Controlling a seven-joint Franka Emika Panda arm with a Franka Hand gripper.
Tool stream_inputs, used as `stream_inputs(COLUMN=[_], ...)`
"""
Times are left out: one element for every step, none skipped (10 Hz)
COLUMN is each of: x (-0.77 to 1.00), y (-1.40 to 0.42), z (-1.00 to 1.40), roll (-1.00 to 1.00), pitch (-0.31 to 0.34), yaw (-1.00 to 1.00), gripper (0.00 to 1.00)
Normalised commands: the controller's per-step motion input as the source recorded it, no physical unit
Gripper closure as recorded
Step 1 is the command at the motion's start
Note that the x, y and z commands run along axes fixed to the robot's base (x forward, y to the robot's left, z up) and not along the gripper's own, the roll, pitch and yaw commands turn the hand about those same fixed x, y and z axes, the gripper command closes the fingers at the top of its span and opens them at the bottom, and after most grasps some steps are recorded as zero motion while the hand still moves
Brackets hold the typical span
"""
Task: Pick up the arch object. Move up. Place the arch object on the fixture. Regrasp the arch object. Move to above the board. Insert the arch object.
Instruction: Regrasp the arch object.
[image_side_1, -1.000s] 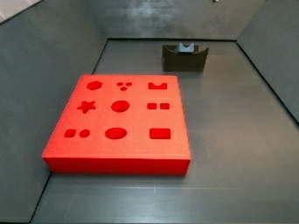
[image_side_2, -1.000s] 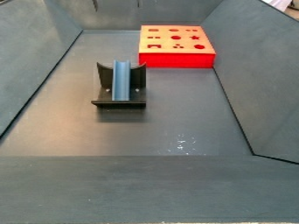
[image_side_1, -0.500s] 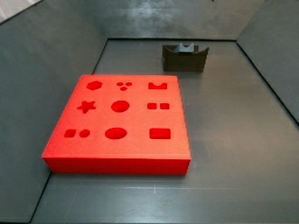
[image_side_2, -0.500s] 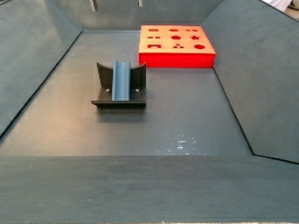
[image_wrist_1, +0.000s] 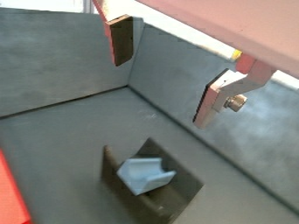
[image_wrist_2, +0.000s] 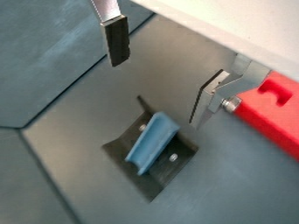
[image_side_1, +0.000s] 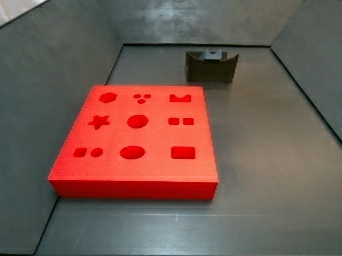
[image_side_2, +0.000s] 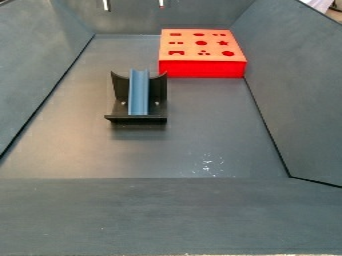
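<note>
No writing, label, brand or number can be read in any view. The board (image_side_1: 135, 138) carries only cut shapes, no characters. The fixture (image_side_2: 136, 97) and the arch object (image_side_2: 139, 90) lying in it are bare of marks. The gripper (image_wrist_2: 163, 72), jaws spread wide above the fixture with nothing between them, shows no lettering either.

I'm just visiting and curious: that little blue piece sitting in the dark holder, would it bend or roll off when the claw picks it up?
Probably not. The arch object looks like a solid, straight-edged block, so likely stiff. It lies cradled in the fixture, so rolling seems unlikely. Its smooth faces might slip. The gripper hangs open above it.
</note>
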Motion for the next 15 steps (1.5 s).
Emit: stream_inputs(x=[0.05,0.06,0.07,0.08,0.09,0.1,0.1,0.1,0.1,0.1,0.09,0.08,0.07,0.03,0.04], y=[-0.03,-0.03,-0.03,-0.04,-0.04,-0.04,-0.04,-0.04,-0.04,-0.05,-0.03,-0.03,-0.04,0.07,0.07], z=[0.0,0.0,-0.01,-0.01,-0.01,-0.01,-0.02,-0.02,-0.02,-0.02,-0.01,-0.01,-0.01,-1.0,-1.0], roll=[1.0,1.0,1.0,1.0,1.0,1.0,1.0,0.84,0.65,0.41,0.26,0.18,0.15,0.12,0.11], pitch=[0.062,0.075,0.092,0.111,0.131,0.156,0.179,0.168,0.146,0.112,0.081,0.044,0.004,0.019,0.011], yaw=[0.04,0.05,0.06,0.07,0.09,0.12,0.16,0.18,0.19,0.21,0.21,0.22,0.21,0.2,0.17], gripper=[0.0,0.0,0.0,0.0,0.0,0.0,0.0,0.0,0.0,0.0,0.0,0.0,0.0,0.0,0.0])
